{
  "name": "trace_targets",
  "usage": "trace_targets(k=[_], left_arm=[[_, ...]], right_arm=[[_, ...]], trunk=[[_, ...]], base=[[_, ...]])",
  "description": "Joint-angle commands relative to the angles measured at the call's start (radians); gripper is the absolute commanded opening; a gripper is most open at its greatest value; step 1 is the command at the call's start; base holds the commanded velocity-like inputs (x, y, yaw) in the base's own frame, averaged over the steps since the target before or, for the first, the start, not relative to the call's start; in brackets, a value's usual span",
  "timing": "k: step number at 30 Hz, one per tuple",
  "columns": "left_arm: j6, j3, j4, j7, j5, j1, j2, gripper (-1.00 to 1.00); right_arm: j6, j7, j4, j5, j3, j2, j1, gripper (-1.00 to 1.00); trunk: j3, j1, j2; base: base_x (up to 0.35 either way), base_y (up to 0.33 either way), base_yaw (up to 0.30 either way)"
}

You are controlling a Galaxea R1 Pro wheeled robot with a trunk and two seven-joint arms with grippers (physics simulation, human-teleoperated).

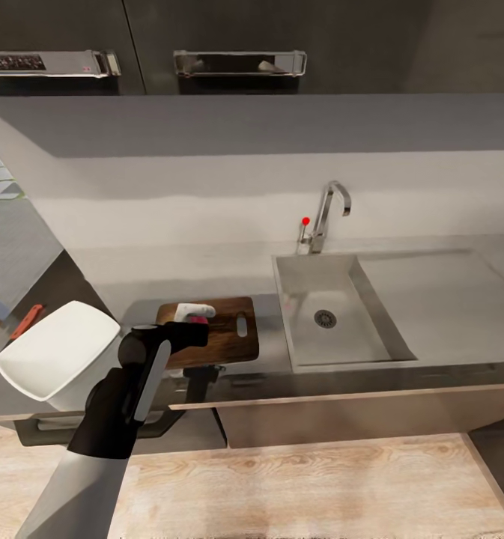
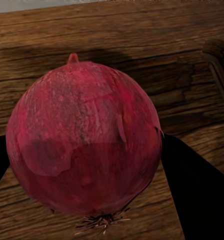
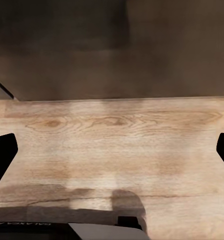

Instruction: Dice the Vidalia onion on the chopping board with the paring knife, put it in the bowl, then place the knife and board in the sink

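The Vidalia onion [image 2: 82, 135], a dark red-skinned bulb, sits between the black fingers [image 2: 194, 192] of my left gripper [image 2: 87, 165], which is shut on it. It is right over the wooden chopping board [image 2: 157, 45]; I cannot tell whether it touches the wood. From the head view, the left gripper [image 1: 195, 314] hangs over the left part of the chopping board [image 1: 229, 337], with a bit of red onion [image 1: 200, 320] showing. The white bowl [image 1: 57, 355] stands left of the board. The paring knife's red handle [image 1: 27, 320] lies further left. The sink [image 1: 334, 318] has nothing in its basin. My right gripper [image 3: 112, 152] is open.
The chrome tap [image 1: 328, 209] with its red knob [image 1: 305, 221] rises behind the sink, and the flat drainboard [image 1: 439, 296] lies to the sink's right. Grey countertop [image 1: 169, 269] runs behind the board. The right wrist view looks at wooden floor [image 3: 112, 135] below dark cabinets [image 3: 112, 45].
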Motion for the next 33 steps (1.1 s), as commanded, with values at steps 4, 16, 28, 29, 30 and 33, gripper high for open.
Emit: trace_targets(k=[4,16,28,29,30,33], left_arm=[[0.004,0.001,0.020,0.001,0.004,-0.001,0.000,-1.00],[0.004,0.001,0.019,0.001,0.004,-0.001,0.000,-1.00],[0.004,0.001,0.020,0.001,0.004,-0.001,0.000,-1.00],[0.004,0.001,0.020,0.001,0.004,-0.001,0.000,-1.00],[0.004,0.001,0.020,0.001,0.004,-0.001,0.000,-1.00],[0.004,0.001,0.020,0.001,0.004,-0.001,0.000,-1.00]], right_arm=[[-0.002,-0.009,0.000,0.011,-0.001,0.000,-0.001,1.00],[-0.003,-0.009,-0.001,0.011,-0.001,0.000,-0.001,1.00],[-0.003,-0.009,-0.001,0.011,-0.001,0.000,-0.001,1.00],[-0.003,-0.008,-0.001,0.011,-0.001,0.000,-0.001,1.00],[-0.003,-0.008,-0.001,0.011,-0.001,0.000,-0.001,1.00],[-0.003,-0.008,-0.001,0.011,-0.001,0.000,-0.001,1.00]], trunk=[[-0.005,0.001,-0.001],[-0.005,0.001,-0.001],[0.009,0.001,-0.001],[0.010,0.001,-0.001],[0.012,0.001,-0.001],[0.016,0.001,-0.001]], base=[[0.000,0.000,0.000],[0.000,0.000,0.000],[0.000,0.000,0.000],[0.000,0.000,0.000],[0.000,0.000,0.000],[0.000,0.000,0.000]])
